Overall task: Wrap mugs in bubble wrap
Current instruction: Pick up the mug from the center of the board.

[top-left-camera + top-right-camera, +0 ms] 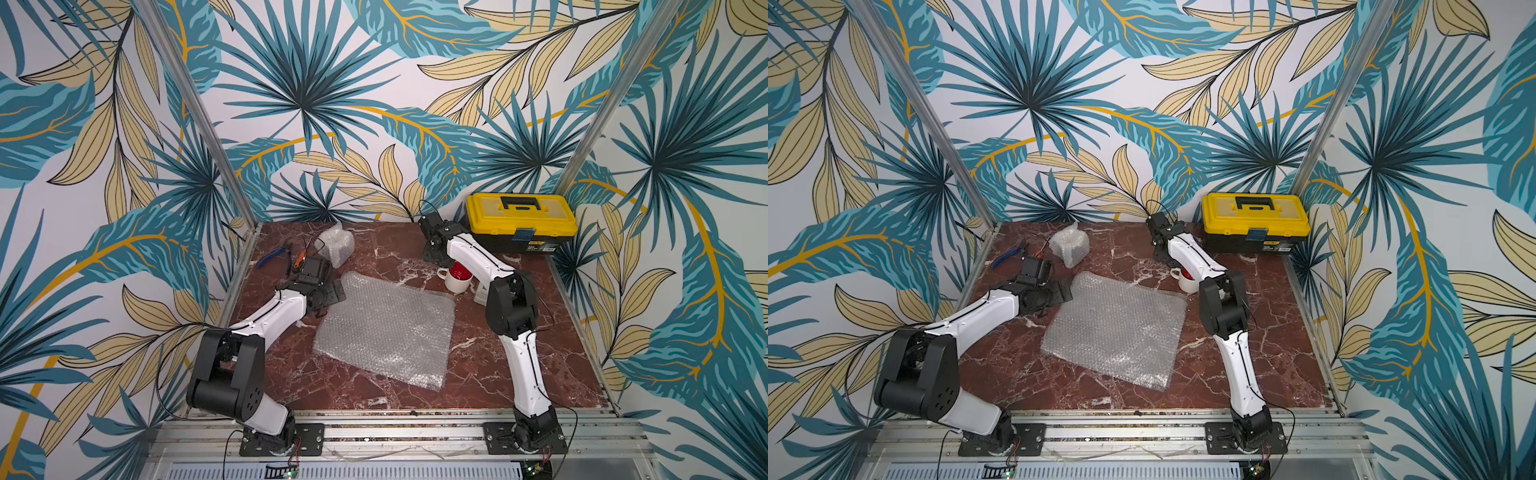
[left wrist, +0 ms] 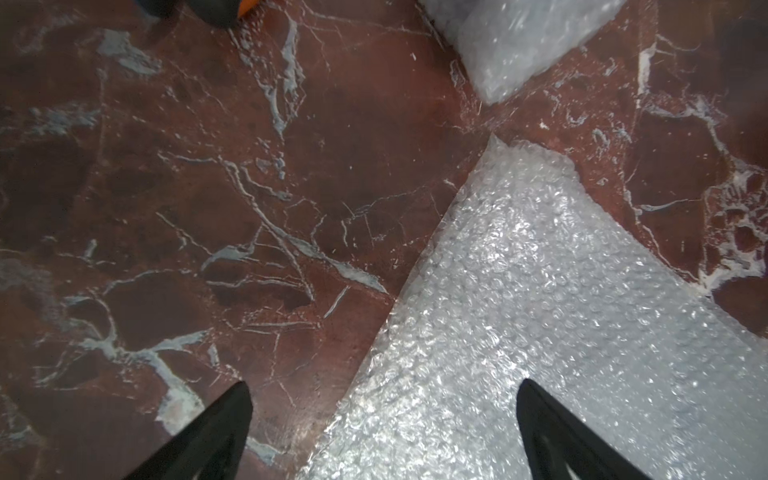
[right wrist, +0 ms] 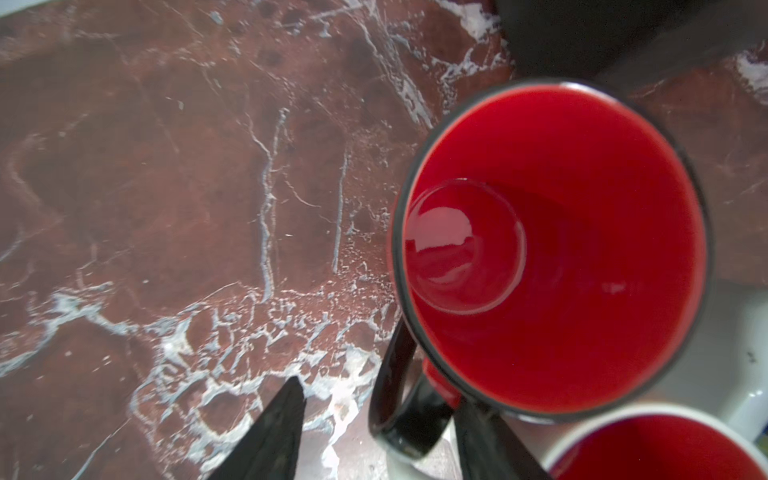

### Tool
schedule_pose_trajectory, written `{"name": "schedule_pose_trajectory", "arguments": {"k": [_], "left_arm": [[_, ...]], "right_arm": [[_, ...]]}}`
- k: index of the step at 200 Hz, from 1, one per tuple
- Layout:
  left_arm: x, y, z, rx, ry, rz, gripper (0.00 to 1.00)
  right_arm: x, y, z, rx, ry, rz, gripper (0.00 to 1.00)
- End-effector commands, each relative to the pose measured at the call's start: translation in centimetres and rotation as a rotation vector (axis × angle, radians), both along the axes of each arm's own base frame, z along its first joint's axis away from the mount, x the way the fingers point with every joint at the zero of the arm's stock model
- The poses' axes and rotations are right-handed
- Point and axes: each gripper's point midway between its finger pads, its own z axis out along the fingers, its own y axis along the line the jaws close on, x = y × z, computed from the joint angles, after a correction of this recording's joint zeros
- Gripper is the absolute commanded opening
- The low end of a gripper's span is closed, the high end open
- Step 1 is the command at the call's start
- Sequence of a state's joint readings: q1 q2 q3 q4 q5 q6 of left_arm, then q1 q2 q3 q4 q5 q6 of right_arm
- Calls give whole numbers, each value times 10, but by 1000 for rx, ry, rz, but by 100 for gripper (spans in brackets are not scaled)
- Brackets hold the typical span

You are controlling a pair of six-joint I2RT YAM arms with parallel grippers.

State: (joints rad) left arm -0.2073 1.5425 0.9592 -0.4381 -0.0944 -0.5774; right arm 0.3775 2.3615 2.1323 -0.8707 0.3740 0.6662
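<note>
Bubble wrap (image 1: 386, 328) lies flat as one clear sheet in the middle of the tabletop (image 1: 478, 374), seen in both top views (image 1: 1117, 328). A crumpled bundle of the same plastic (image 1: 336, 245) sits apart from it at 11 o'clock, near the back wall; what it holds cannot be told.

The white mug (image 1: 455, 282), red inside, stands upright at 2 o'clock from the sheet, just off the sheet's far corner, with its handle pointing to 9 o'clock. The right arm partly hides it in a top view (image 1: 1185, 282).

In the right wrist view a second mug (image 3: 561, 249), red inside with a rim and handle that read dark there, stands upright just beside the white mug (image 3: 665, 444). The right pincer (image 3: 376, 395) is partly spread and straddles this mug's handle (image 3: 399, 399). One finger (image 3: 274, 432) stands clear of the handle with bare tabletop between them. The other finger sits close against it, and whether it touches cannot be told.

The left pincer (image 2: 384, 382) is spread wide and holds nothing. It hangs over the sheet's 10 o'clock corner (image 2: 540, 332), one finger over the plastic and one over bare marble.

A yellow toolbox (image 1: 521, 220) stands at 1 o'clock against the wall. Blue-handled pliers (image 1: 272, 255) and an orange-handled tool (image 1: 300, 259) lie at 10 o'clock.
</note>
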Motion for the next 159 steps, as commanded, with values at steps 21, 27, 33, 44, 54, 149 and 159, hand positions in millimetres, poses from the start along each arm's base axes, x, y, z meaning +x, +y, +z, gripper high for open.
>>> {"name": "schedule_pose_trajectory", "arguments": {"k": [21, 27, 33, 44, 54, 149, 159], "left_arm": [[-11, 14, -27, 18, 75, 47, 100], [-12, 14, -29, 15, 79, 47, 100], [-12, 14, -31, 11, 83, 45, 100], [-14, 13, -33, 5, 89, 41, 100], [-16, 12, -37, -3, 97, 38, 100], [-52, 0, -41, -100, 127, 30, 97], [-56, -4, -40, -109, 125, 20, 97]], "right_arm": [[-1, -17, -10, -24, 41, -75, 52], [-2, -18, -11, -22, 45, -77, 49], [-1, -18, -10, -21, 44, -79, 46], [-2, -18, -11, -20, 46, -77, 41], [-3, -18, -10, -19, 48, -75, 36], [-17, -6, 5, 65, 47, -15, 0], [-17, 0, 10, 86, 28, 23, 0]]}}
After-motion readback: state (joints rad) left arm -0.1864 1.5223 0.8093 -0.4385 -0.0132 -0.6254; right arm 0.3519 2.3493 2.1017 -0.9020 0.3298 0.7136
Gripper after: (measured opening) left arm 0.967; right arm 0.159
